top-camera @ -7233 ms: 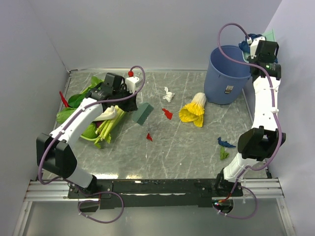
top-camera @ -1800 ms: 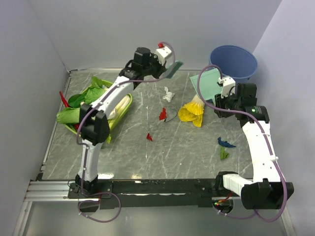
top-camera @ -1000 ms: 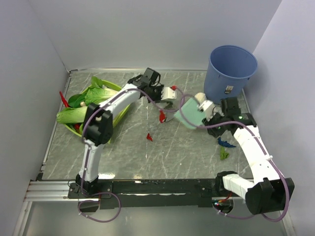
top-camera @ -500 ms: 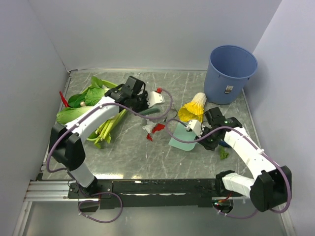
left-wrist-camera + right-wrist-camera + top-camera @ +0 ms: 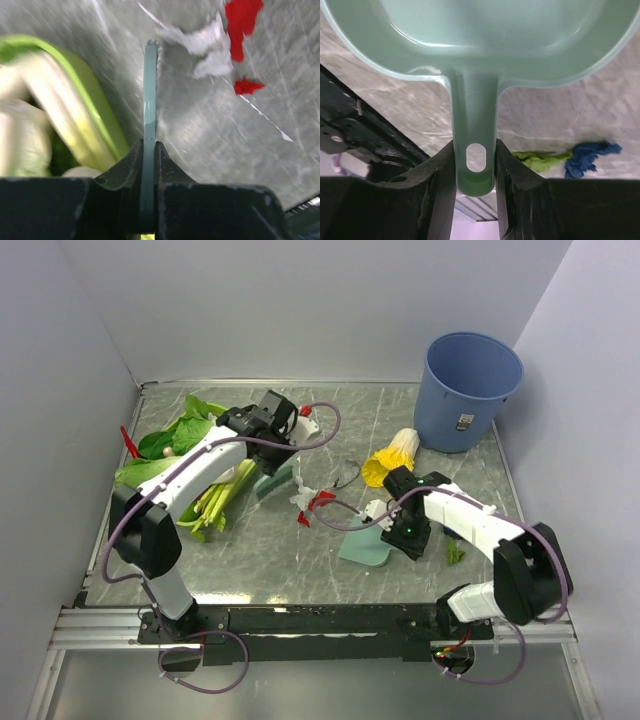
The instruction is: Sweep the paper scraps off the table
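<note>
Overhead, 2 wrist close-ups, likely facing table

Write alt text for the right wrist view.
The right claw is shut on the handle of a pale green dustpan, whose pan fills the top. Lower right, on the marble table, a green paper scrap and a dark blue paper scrap lie side by side.

paper scraps between brush and dustpan, bin behind right

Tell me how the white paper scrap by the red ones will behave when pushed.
The white paper scrap looks crumpled and thin, so probably very light, sliding easily on the glossy table. Being irregular, it may tumble rather than roll straight.
</note>
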